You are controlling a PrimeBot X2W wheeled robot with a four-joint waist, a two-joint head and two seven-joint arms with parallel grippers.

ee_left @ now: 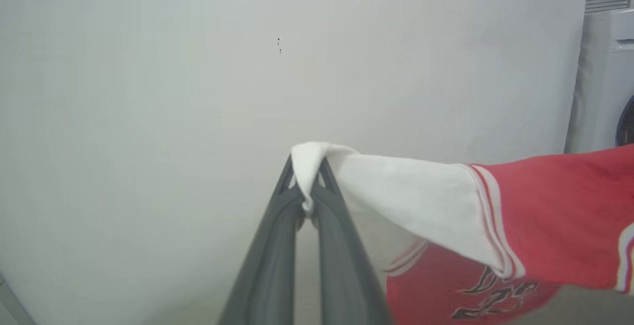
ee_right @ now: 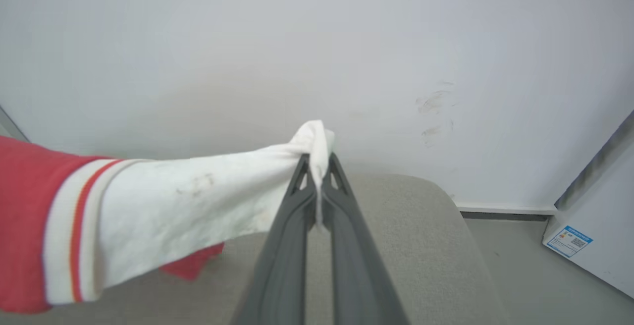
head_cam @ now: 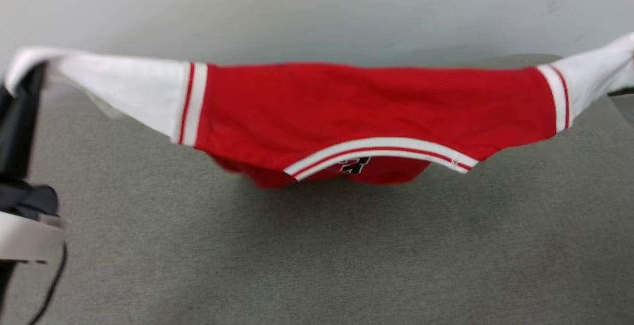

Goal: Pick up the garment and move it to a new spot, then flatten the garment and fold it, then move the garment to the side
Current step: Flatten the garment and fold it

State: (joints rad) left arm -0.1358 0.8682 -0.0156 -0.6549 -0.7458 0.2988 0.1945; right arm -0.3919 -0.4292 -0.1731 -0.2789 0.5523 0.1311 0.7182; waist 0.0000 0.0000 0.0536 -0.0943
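The garment (head_cam: 371,107) is hanging spread between the two arms above the grey desk (head_cam: 317,265). The left gripper (ee_left: 308,181) is pinching the tip of one white sleeve (ee_left: 411,191), its fingers (ee_left: 277,255) closed tight on a fold of cloth. The right gripper (ee_right: 317,176) is holding the other sleeve tip in the same way, its fingers (ee_right: 287,255) pressed together with cloth bunching out above them. The red body is sagging at the middle, with the striped neckband (head_cam: 381,154) facing the head camera and the black lettering (head_cam: 354,165) drooping beneath it. Whether the lowest red edge is touching the desk cannot be told. The step in hand appears to be carrying the shirt to a spot for flattening. To do it well, both arms should be travelling level and at one pace, with the sleeves taut enough to stop the body bunching but not so taut that the thin pinches are slipping. The hem should be meeting the desk first and the body drawn out flat behind it, before either sleeve is let go
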